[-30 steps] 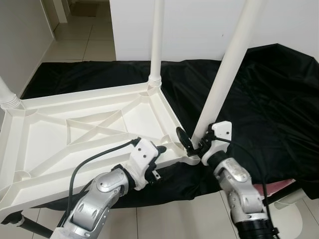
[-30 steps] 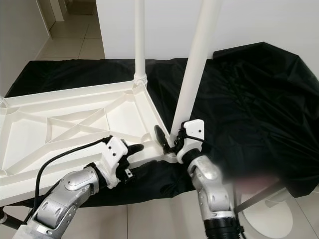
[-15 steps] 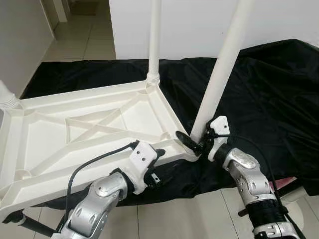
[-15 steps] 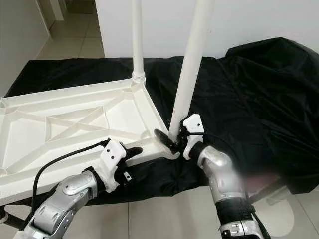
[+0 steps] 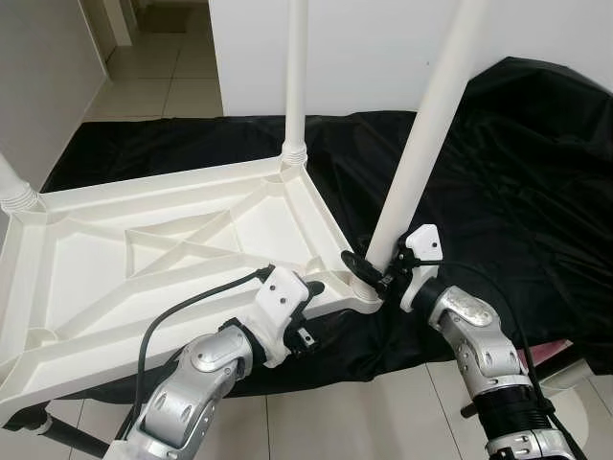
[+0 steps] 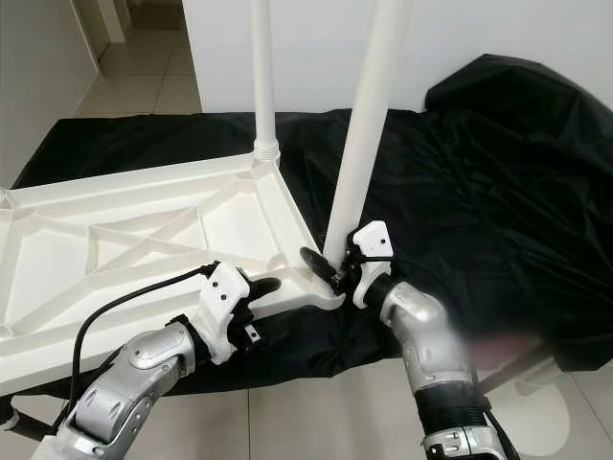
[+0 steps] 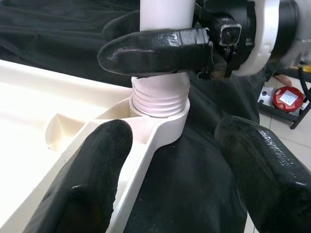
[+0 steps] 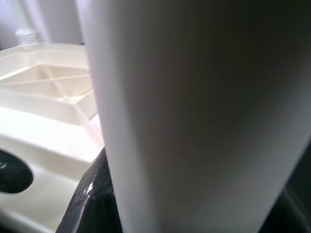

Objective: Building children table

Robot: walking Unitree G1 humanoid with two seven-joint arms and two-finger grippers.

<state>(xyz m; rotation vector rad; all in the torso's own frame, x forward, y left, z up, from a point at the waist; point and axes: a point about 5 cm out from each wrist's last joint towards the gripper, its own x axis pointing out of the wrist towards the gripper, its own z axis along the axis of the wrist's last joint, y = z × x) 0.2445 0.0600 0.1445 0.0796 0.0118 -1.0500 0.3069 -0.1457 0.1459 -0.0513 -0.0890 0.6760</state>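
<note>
The white plastic table top [image 5: 172,244] lies upside down on a black cloth. White legs stand up from its far corner [image 5: 294,86] and its left corner [image 5: 13,187]. A third leg [image 5: 421,144] leans at the near right corner. Its threaded end [image 7: 160,94] sits in the corner socket. My right gripper [image 5: 371,268] is shut on this leg just above the socket, one finger [image 7: 155,51] lying across it. My left gripper [image 5: 305,305] is open at the table's front rim, close to that corner, with one finger [image 7: 97,170] over the rim and the other over the cloth.
The black cloth [image 5: 517,172] covers a raised work table under the white table top and bunches up at the right. Pale tiles run along the near edge and towards a doorway at the back left. A white wall stands behind. A white object [image 5: 565,422] and something red [image 7: 289,98] lie near my right arm.
My right forearm has swung outward to the right while keeping its grip, and the leg stands slightly more upright. The left gripper has edged towards the corner. The cloth at the right has bulged higher.
</note>
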